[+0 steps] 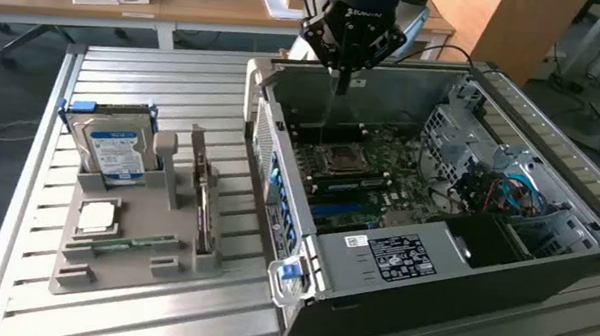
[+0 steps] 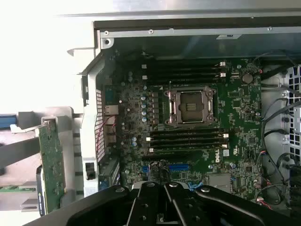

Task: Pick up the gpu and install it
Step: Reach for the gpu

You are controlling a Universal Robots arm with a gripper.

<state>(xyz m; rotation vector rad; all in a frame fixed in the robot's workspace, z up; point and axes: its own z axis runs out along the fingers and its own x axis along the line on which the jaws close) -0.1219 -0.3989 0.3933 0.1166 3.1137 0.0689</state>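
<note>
The gpu stands on edge in a slot of the grey holder on the exterior view's left; its green board also appears beside the case in the wrist view. My gripper hangs well away from it, above the far part of the open computer case. Its fingers are pressed together with nothing between them, pointing down at the motherboard. The expansion slots lie just beyond the fingertips.
The holder also carries a blue-labelled hard drive, a processor chip and a memory stick. In the case are the CPU socket, memory slots, cables and a grey power supply. A cluttered desk stands behind.
</note>
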